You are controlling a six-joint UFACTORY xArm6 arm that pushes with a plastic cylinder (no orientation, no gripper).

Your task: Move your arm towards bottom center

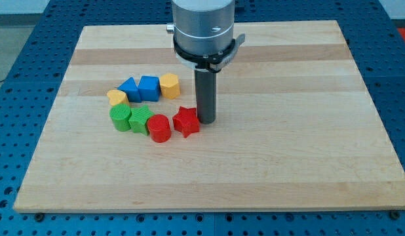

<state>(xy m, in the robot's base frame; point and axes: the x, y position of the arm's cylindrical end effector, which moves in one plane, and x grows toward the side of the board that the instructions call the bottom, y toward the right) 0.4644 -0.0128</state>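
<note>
Red star block (186,121) just left of my tip (206,121), maybe touching; red cylinder (159,128) beyond; no fingers.

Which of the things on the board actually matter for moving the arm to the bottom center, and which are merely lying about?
Part of the job:
- my tip, just right of the red star block
- the wooden board, whose bottom center is the goal

Just lying about:
- red star block
- red cylinder
- two green blocks
- two blue blocks
- two yellow blocks
</note>
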